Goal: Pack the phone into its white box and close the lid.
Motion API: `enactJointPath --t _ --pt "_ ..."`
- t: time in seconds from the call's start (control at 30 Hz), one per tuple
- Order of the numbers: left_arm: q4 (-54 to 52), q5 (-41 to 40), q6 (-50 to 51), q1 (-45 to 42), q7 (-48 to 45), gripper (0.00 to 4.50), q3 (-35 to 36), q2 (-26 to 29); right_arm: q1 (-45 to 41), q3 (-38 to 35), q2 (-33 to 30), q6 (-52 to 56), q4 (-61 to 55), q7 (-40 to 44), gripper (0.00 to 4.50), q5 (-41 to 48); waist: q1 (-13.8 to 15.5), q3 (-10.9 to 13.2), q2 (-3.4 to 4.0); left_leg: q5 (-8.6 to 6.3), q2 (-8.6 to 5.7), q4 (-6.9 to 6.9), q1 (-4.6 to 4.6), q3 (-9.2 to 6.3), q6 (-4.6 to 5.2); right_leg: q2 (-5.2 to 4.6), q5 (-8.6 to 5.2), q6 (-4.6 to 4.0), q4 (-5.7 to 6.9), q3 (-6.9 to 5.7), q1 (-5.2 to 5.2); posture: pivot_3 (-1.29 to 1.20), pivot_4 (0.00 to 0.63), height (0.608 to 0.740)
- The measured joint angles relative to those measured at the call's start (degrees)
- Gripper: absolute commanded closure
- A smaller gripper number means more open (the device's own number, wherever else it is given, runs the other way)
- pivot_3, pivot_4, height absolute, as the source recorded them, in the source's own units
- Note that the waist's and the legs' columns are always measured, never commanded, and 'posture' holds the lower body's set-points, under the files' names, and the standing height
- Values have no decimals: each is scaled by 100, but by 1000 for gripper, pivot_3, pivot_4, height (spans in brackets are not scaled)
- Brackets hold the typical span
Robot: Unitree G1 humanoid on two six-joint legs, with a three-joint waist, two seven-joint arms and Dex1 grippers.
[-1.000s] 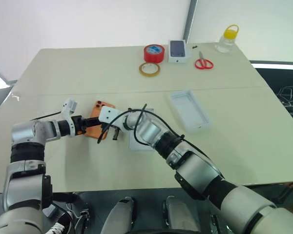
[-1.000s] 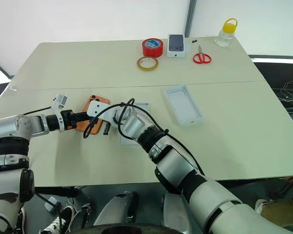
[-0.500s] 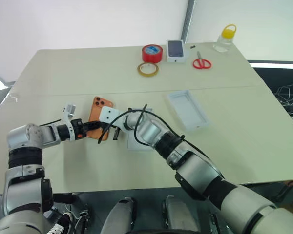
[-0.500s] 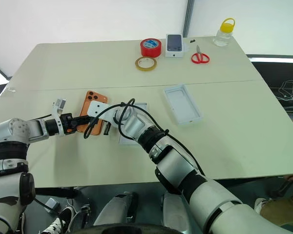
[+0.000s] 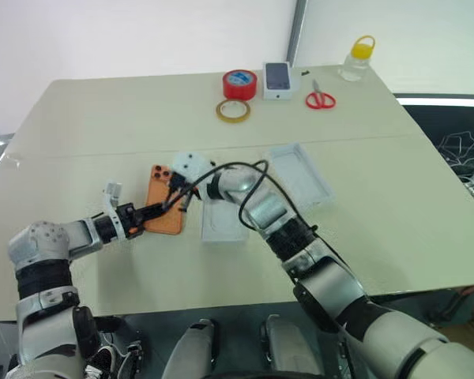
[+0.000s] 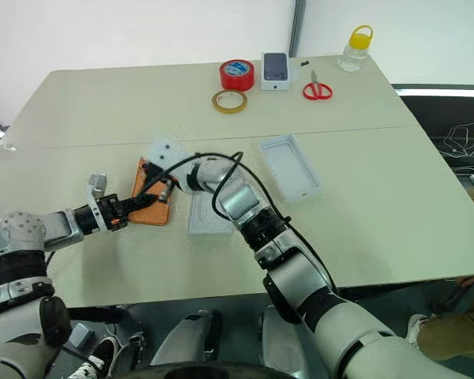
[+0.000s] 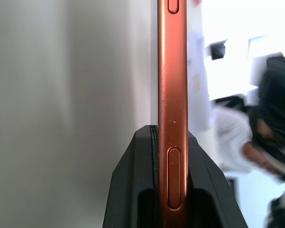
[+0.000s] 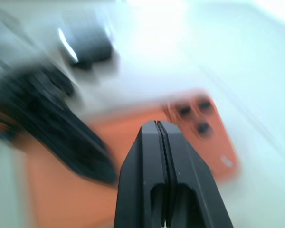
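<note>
The orange phone (image 5: 167,215) lies low over the table, its three lenses at the far corner. My left gripper (image 5: 148,214) is shut on its left edge; the left wrist view shows the phone's side (image 7: 173,85) clamped between the black fingers (image 7: 133,190). My right gripper (image 5: 178,192) hangs shut just above the phone (image 8: 199,128), holding nothing. Two shallow white cardboard pieces lie open side up: one (image 5: 221,225) right beside the phone under my right forearm, the other (image 5: 302,175) further right. Which is the white box and which the lid I cannot tell.
At the table's far edge stand a red tape roll (image 5: 240,84), a yellowish tape ring (image 5: 233,110), a small white box with a dark phone picture (image 5: 277,80), red scissors (image 5: 319,99) and a jar with a yellow lid (image 5: 357,59).
My left gripper has closed on the phone and drawn it a little nearer. The right gripper has lifted off the table to above the phone. The head camera has shifted.
</note>
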Motion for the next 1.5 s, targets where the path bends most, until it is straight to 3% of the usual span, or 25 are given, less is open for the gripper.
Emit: enactJointPath --t 0.1,0.27,0.5,0.77,0.87,0.97,1.37,1.47,1.5 --pt "-577 -310 87 140 281 4500 367 -171 335 48 -474 440 -629 678 3675 474 19 -1 -1 -3 -3 2 4 1 6 -4 0 0 -5 -1 9 0 150 740" --pt "-956 -550 538 478 1024 4500 806 -765 994 221 -1432 759 -1292 1080 1161 554 73 5 -9 -5 -4 2 0 1 8 -5 0 0 -8 -1 5 0 150 740" --pt "-1306 -1121 745 262 1699 4500 1323 -1117 1989 521 -2593 220 -2720 1683 1161 725 90 9 -18 -5 -2 4 0 3 8 -4 0 0 -12 -2 10 0 150 740" --pt "-1530 -1262 516 410 1785 4500 992 -1149 2186 909 -2874 -670 -2480 1467 1161 227 174 12 -23 -2 -2 6 0 7 2 -5 0 0 -23 -1 15 0 150 740" --pt "-1555 -1273 445 472 1785 4500 882 -1139 2212 971 -2875 -843 -2259 1385 2040 88 202 15 -28 2 -2 8 0 7 -6 -5 0 0 -28 -2 19 0 150 740" --pt "-1569 -1331 359 474 1785 4500 845 -1112 2238 983 -2895 -969 -2165 1361 3497 20 203 15 -28 2 -1 7 0 7 -5 -5 0 0 -29 -2 19 0 150 740" --pt "-1650 -1535 327 591 1876 4500 643 -1027 2312 1013 -2979 -1164 -2013 1350 3497 -144 194 15 -29 2 -1 7 0 6 -4 -4 0 0 -31 -3 21 0 150 740" --pt "-1649 -1565 277 591 1881 4500 603 -1026 2313 1038 -2996 -1189 -2015 1368 4422 -178 195 15 -29 2 -1 7 0 6 -4 -4 0 0 -32 -3 22 0 150 740" --pt "-1648 -1582 266 591 1886 4500 602 -1023 2318 1027 -2994 -1187 -2020 1361 4475 -179 192 15 -29 2 -1 7 0 6 -5 -4 0 0 -32 -3 22 0 150 740"
